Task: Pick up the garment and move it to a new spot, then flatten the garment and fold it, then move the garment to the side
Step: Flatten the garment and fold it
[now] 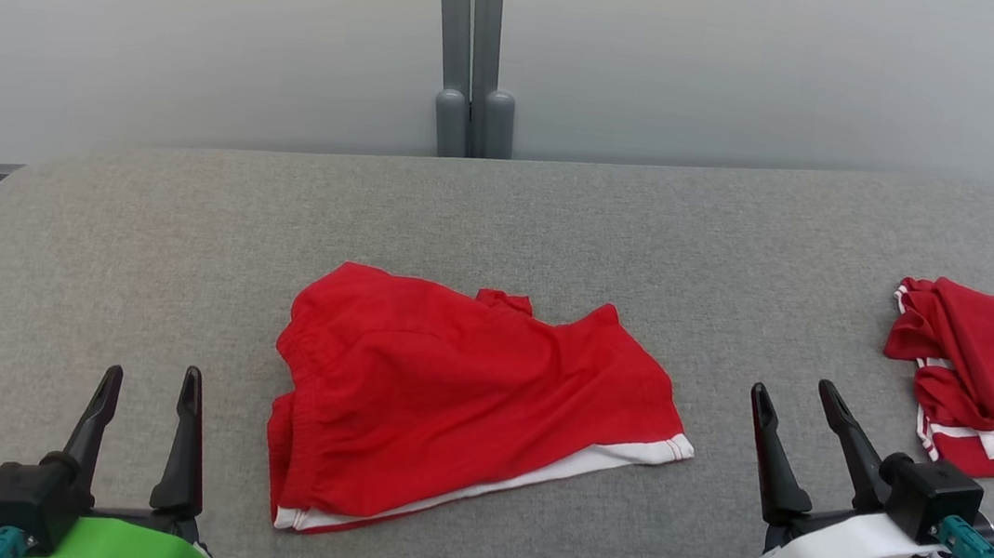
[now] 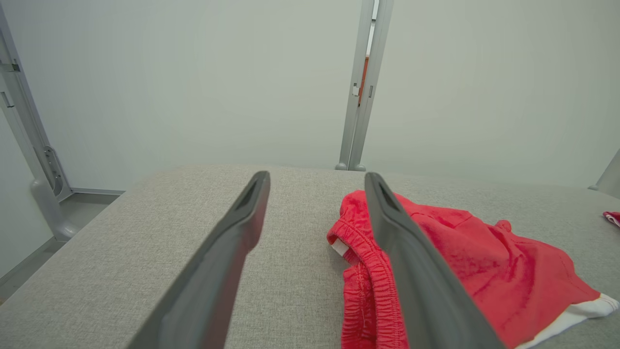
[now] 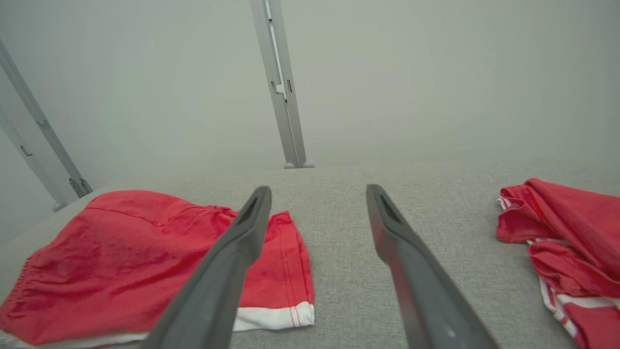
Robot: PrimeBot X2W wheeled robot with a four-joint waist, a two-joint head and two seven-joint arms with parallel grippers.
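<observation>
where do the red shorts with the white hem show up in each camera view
head view: red shorts at centre, slightly low.
left wrist view: shorts at lower right, partly behind one of the jaws.
right wrist view: shorts at lower left, partly behind one of the jaws.
shared landmark: the grey metal post rising beyond the far edge of the grey table, top centre in all three.

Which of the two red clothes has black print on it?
The jersey at the far right, which also shows a white label. The shorts in the middle are plain red with a white hem.
</observation>
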